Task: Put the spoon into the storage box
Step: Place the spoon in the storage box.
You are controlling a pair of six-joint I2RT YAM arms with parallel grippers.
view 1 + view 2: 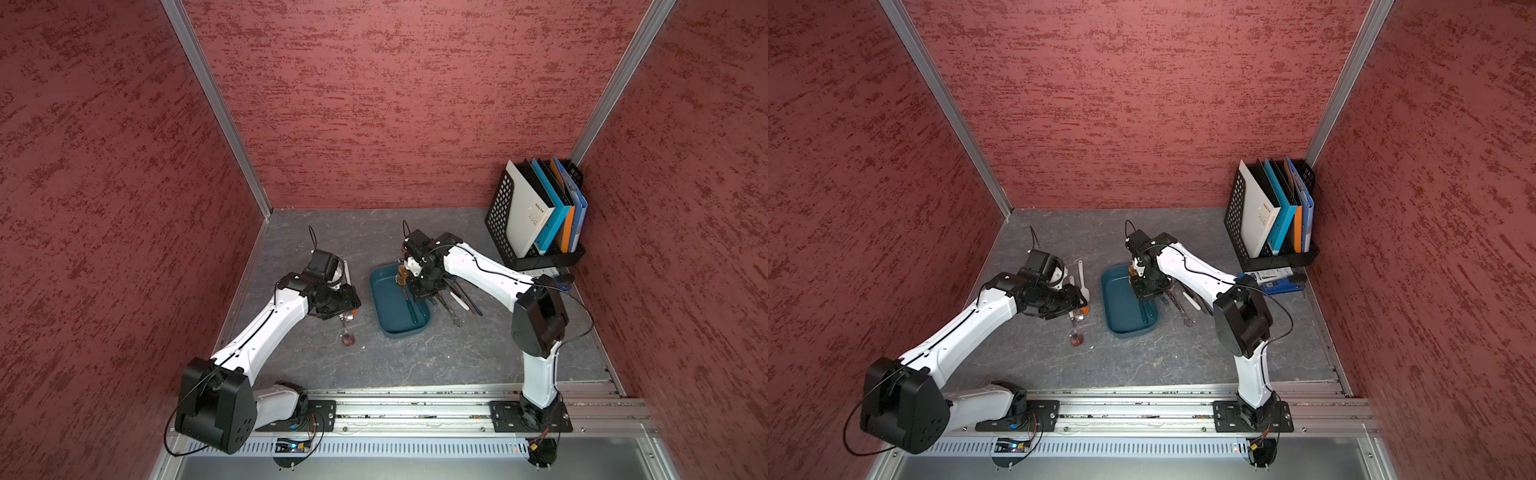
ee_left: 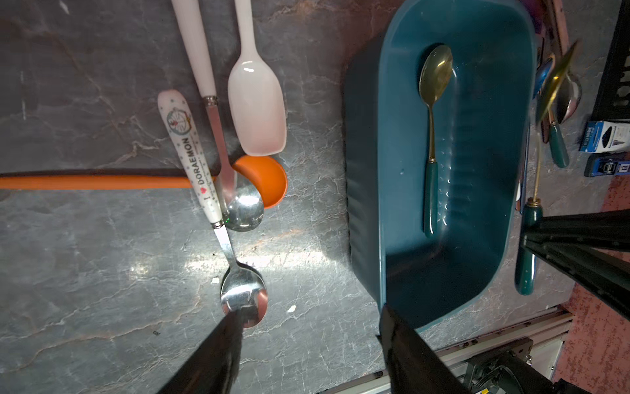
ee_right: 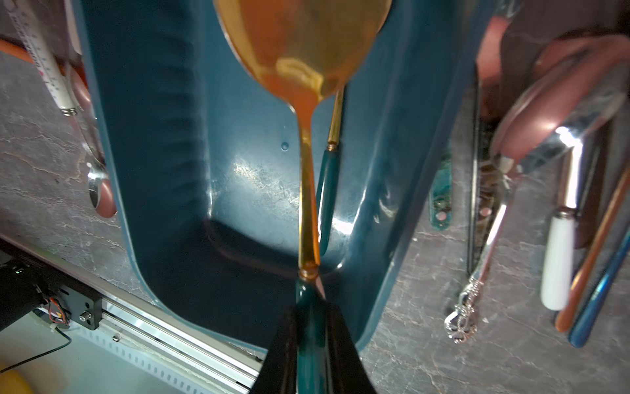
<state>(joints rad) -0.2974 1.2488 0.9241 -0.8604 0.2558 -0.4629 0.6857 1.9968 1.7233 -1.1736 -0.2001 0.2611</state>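
My right gripper (image 3: 312,303) is clamped on the teal handle of the gold-bowled spoon (image 3: 306,163). Its two black fingers (image 3: 283,344) are pinched close with only that handle between them. The shaft and bowl run straight out beyond the fingertips, and directly behind them I see the inside of the storage box (image 3: 163,136), so the spoon hangs over the open box. Whether its bowl touches anything I cannot tell. On the box floor, just past the fingertips and almost in line with the held one, a second spoon (image 2: 431,143) of the same make lies flat, bowl pointing away. Off to one side of the right fingers, outside the box wall, a loose bunch of cutlery (image 3: 484,252) lies on the grey table (image 1: 415,365). My left gripper (image 2: 310,312) stands wide open with nothing between its fingers. One fingertip (image 2: 231,327) overlaps the bowl of the Doraemon spoon (image 2: 196,163) in my view, and the other sits at the box's near rim. I cannot judge contact at either. Beyond the first fingertip the Doraemon handle crosses an orange spoon (image 2: 269,180), with a pink-handled metal spoon (image 2: 218,136) and a white plastic spoon (image 2: 255,109) just beside it.
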